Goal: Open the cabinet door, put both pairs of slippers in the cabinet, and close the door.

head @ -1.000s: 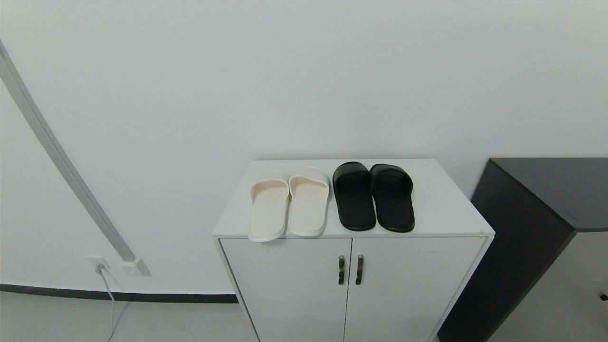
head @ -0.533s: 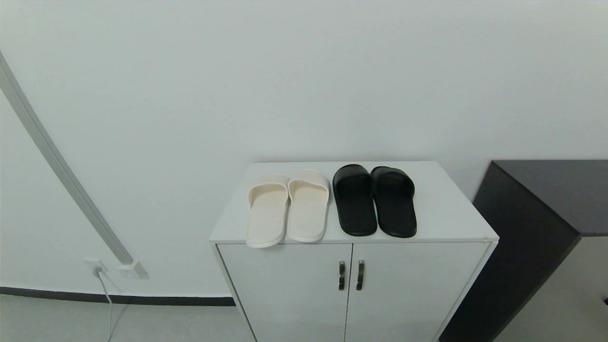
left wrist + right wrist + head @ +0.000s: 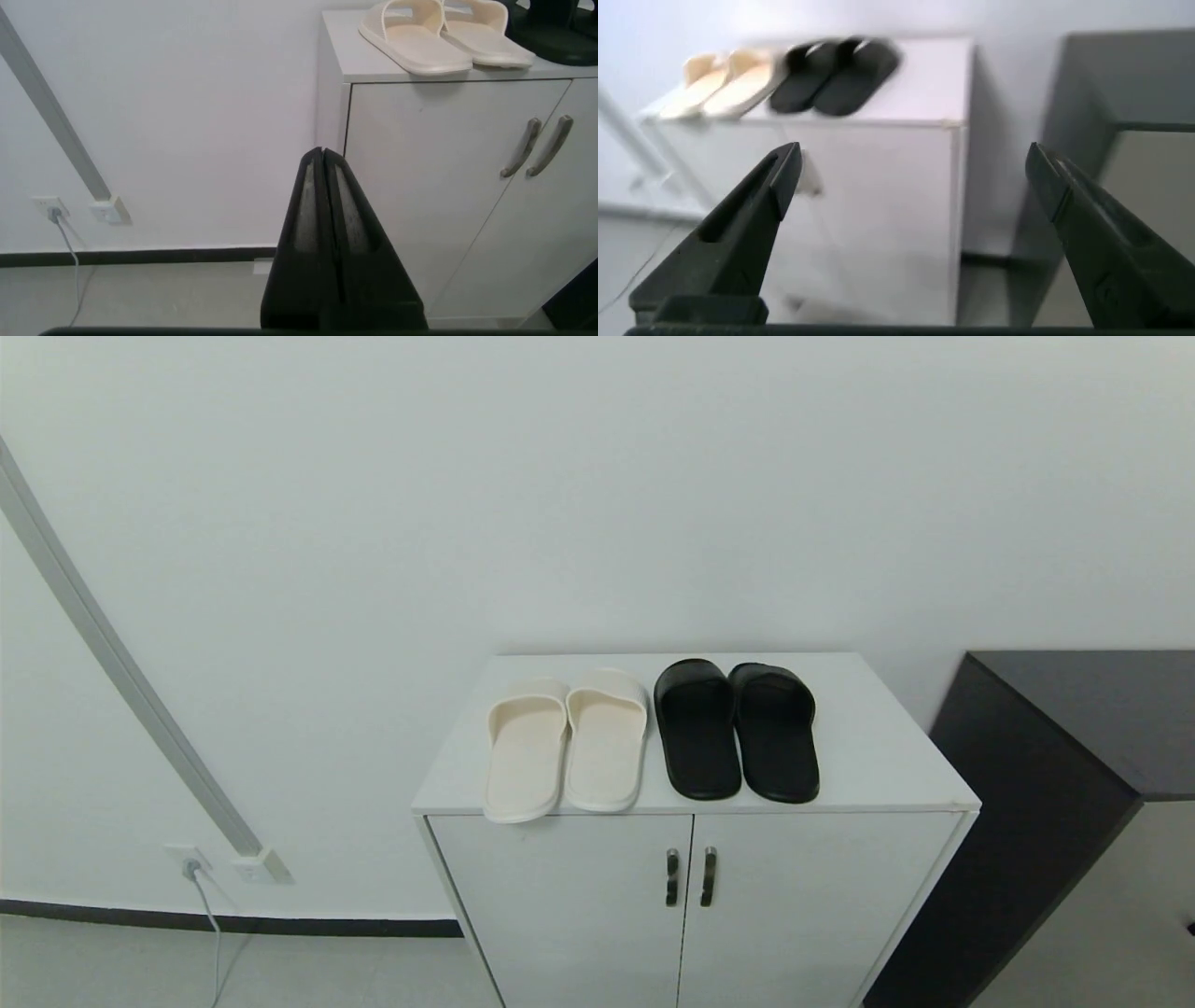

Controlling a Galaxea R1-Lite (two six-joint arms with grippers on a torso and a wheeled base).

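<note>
A white cabinet (image 3: 691, 905) stands against the wall with both doors shut and two metal handles (image 3: 689, 876) at the centre seam. On its top lie a cream pair of slippers (image 3: 565, 745) on the left and a black pair of slippers (image 3: 736, 729) on the right, heels at the front edge. My left gripper (image 3: 323, 161) is shut, with nothing in it, low and off to the left of the cabinet (image 3: 448, 177). My right gripper (image 3: 910, 168) is wide open, some way in front of the cabinet's right corner (image 3: 948, 126); the slippers (image 3: 780, 70) lie beyond it.
A dark cabinet (image 3: 1055, 803) stands close on the white one's right. A grey conduit (image 3: 121, 663) runs slanting down the wall to sockets (image 3: 229, 863) with a plugged cable at the left. Grey floor lies in front.
The head camera shifted slightly between one second and half a second ago, then held still. The slippers and cabinet have not moved.
</note>
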